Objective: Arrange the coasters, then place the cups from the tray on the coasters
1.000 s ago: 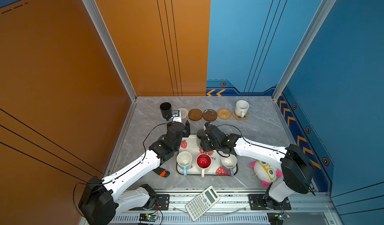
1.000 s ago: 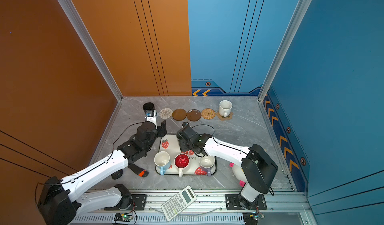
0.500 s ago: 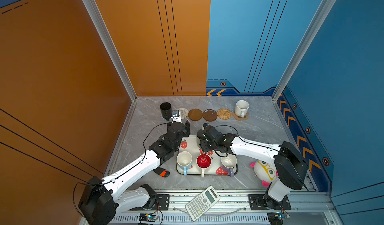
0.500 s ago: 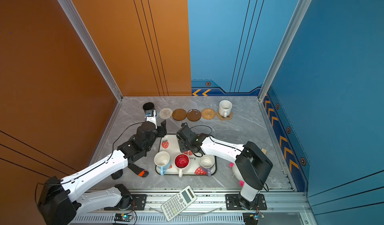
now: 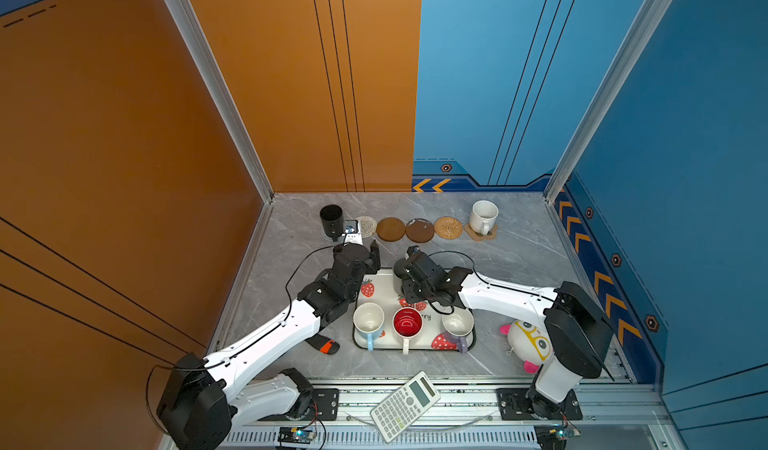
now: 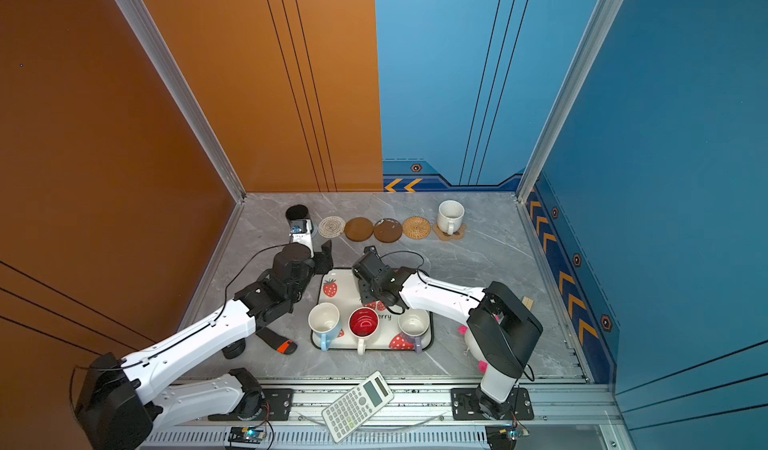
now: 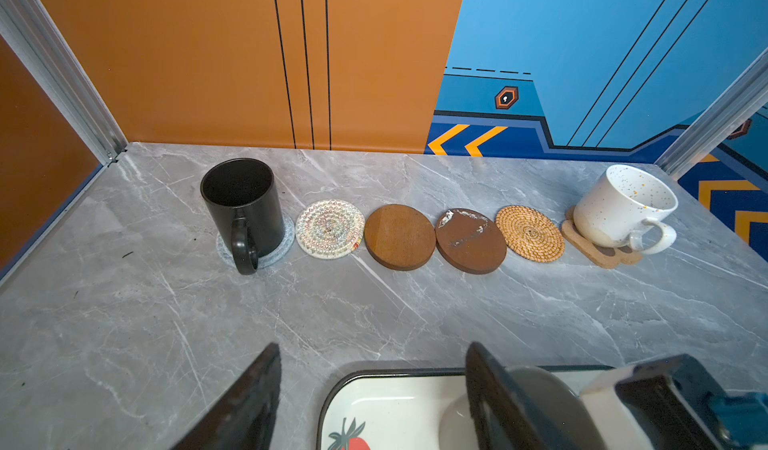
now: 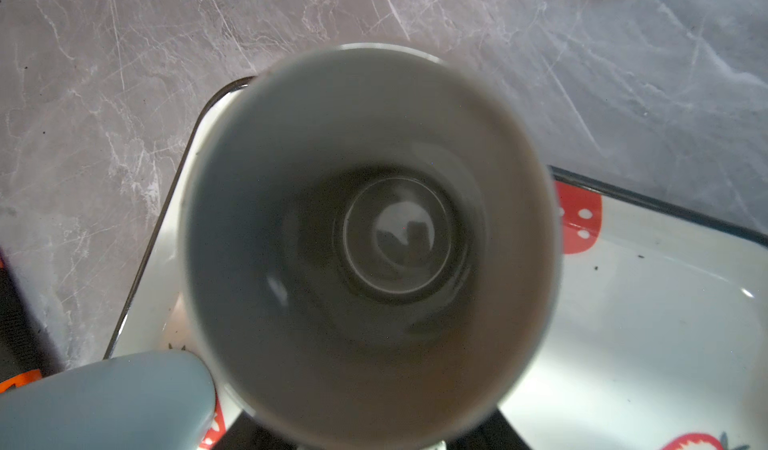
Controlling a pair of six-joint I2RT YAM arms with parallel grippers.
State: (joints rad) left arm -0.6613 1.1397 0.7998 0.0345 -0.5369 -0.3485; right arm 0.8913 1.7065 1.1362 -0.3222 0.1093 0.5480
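**Four coasters [image 5: 390,229] bare, grey mug [image 5: 397,275] up next**

Top views: my right gripper [image 5: 409,282] is at the grey mug on the tray's [image 5: 384,286] far edge; can't tell if I've actually got it clamped. I'd lift straight up before swinging, since my left gripper [image 5: 368,257] hangs just beside. Left wrist: left jaws gape wide, empty, near the tray's corner. The tan woven coaster [image 7: 530,233] looks handiest, but the speckled mug [image 7: 623,207] stands right next door. Right wrist: staring down into the mug, light blue mug [image 8: 104,398] close by, easy to clip.
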